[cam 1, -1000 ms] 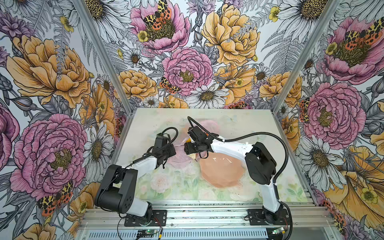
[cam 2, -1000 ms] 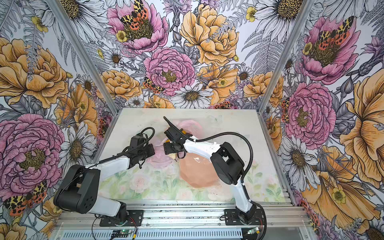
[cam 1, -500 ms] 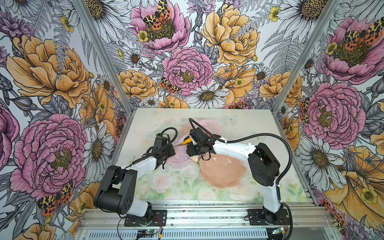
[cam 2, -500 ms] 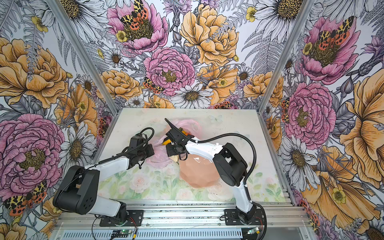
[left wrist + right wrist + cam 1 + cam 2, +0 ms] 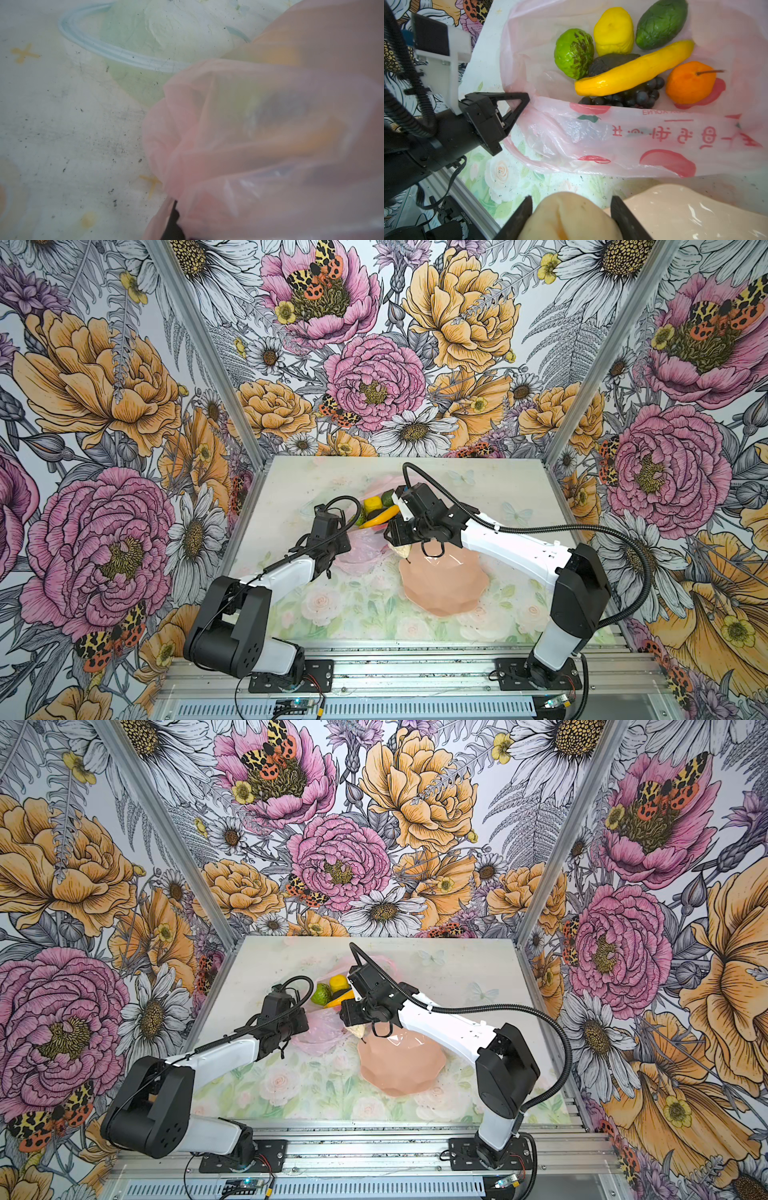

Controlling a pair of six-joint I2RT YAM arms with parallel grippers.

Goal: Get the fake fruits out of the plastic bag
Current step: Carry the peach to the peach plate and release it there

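In both top views a thin, translucent pale pink plastic bag lies at mid-frame on the pastel floral desk. A long yellow plastic banana shows among the fake fruits at its upper end. The left pincer meets the bag's left edge. The right pincer hangs over the upper rim of a peach-pink wavy-edged plate, just right of the bag, with a cream plastic pear in it. The left wrist view shows blurred pink bag film with yellow and dark shapes behind it, and scuffed desk beside it. The right wrist view shows the left pincer clenched on a fold of the bag's rim, jaws together. Inside the bag lie a lime-green round fruit, a yellow lemon, a dark green piece, a blackish avocado-like piece, an orange tangerine and a dark grape bunch under the banana. The right pincer grasps the pear, a finger against each side, above the plate's edge and outside the bag.
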